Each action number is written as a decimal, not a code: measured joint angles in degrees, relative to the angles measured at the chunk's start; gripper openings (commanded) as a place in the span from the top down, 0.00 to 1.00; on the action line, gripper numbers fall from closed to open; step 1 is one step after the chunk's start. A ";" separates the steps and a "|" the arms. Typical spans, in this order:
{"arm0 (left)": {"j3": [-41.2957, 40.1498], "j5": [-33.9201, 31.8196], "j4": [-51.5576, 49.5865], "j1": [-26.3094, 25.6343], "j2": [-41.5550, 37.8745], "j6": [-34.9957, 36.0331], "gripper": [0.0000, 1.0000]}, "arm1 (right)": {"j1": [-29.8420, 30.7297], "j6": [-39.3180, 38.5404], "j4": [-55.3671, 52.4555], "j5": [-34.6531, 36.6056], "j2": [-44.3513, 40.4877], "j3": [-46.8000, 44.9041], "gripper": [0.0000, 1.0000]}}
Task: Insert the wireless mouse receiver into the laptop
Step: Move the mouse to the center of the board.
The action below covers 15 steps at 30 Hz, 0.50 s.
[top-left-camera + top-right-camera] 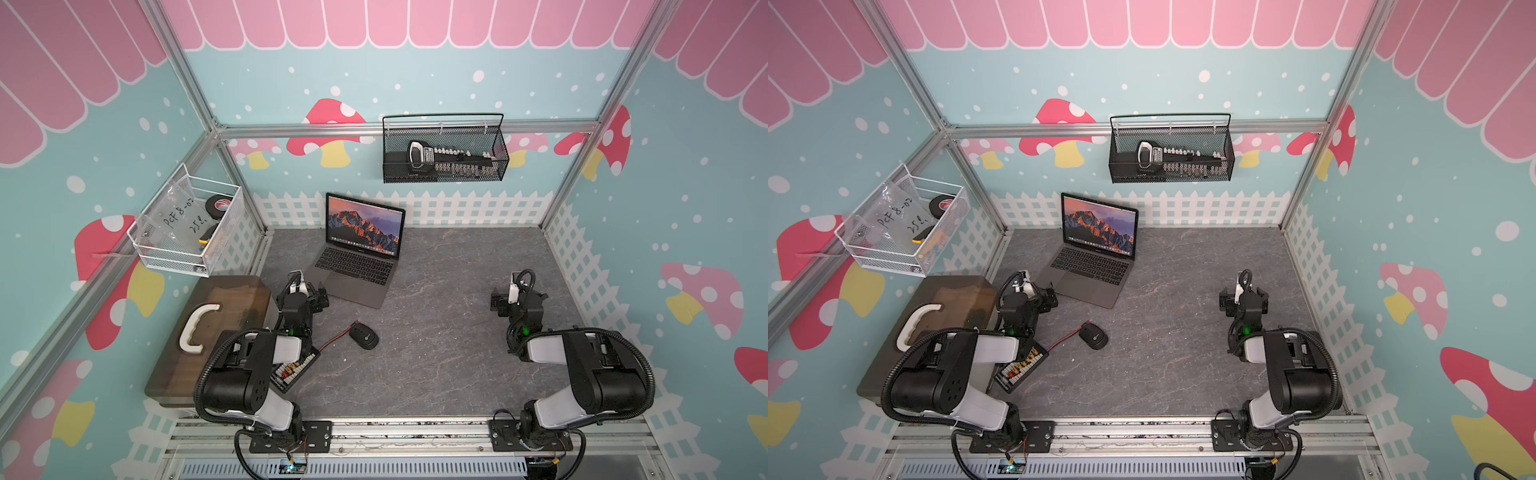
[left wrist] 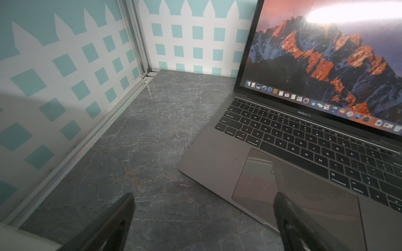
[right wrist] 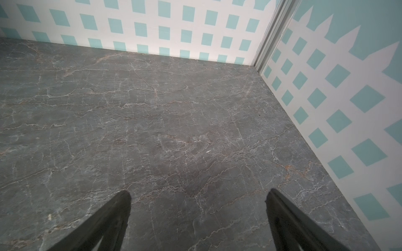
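The laptop (image 1: 353, 266) (image 1: 1088, 268) stands open at the back left of the grey table, its screen showing orange mountains. My left gripper (image 1: 318, 297) (image 1: 1048, 297) hangs at the laptop's near left corner. In the left wrist view the laptop (image 2: 304, 141) fills one side, and the left gripper (image 2: 204, 195) is open and empty, one finger over the trackpad corner. Over bare table on the right, my right gripper (image 1: 500, 301) (image 3: 199, 192) is open and empty. The wireless mouse receiver cannot be made out in any view.
A black mouse (image 1: 363, 336) lies mid-table beside a red-tipped plug on a thin red-black wire (image 1: 332, 343). That wire runs to a small terminal board (image 1: 295, 368). A wooden case (image 1: 216, 316) sits at the left. A black wire basket (image 1: 444, 153) and a white basket (image 1: 187, 226) hang on the walls.
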 measured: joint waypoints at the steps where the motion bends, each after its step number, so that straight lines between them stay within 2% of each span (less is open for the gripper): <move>1: 0.02 0.04 0.00 0.00 0.00 0.07 0.00 | 0.00 0.00 0.00 0.00 0.00 0.00 0.01; 6: -0.42 -1.49 0.68 -1.95 -0.92 1.60 0.00 | 0.00 -0.20 -2.16 -0.79 -1.84 0.02 0.01; 10: -0.94 -7.69 -2.54 -5.51 -8.09 2.47 0.00 | 0.00 0.81 -9.22 1.27 -11.15 0.50 0.01; 12: 1.16 -11.56 -7.54 -7.69 -13.33 2.34 0.00 | 0.00 3.06 -12.11 3.61 -17.16 1.05 0.01; 15: 8.87 -16.26 -19.56 -9.97 -18.12 -2.36 0.00 | -0.02 7.48 -16.61 4.70 -24.59 1.73 0.01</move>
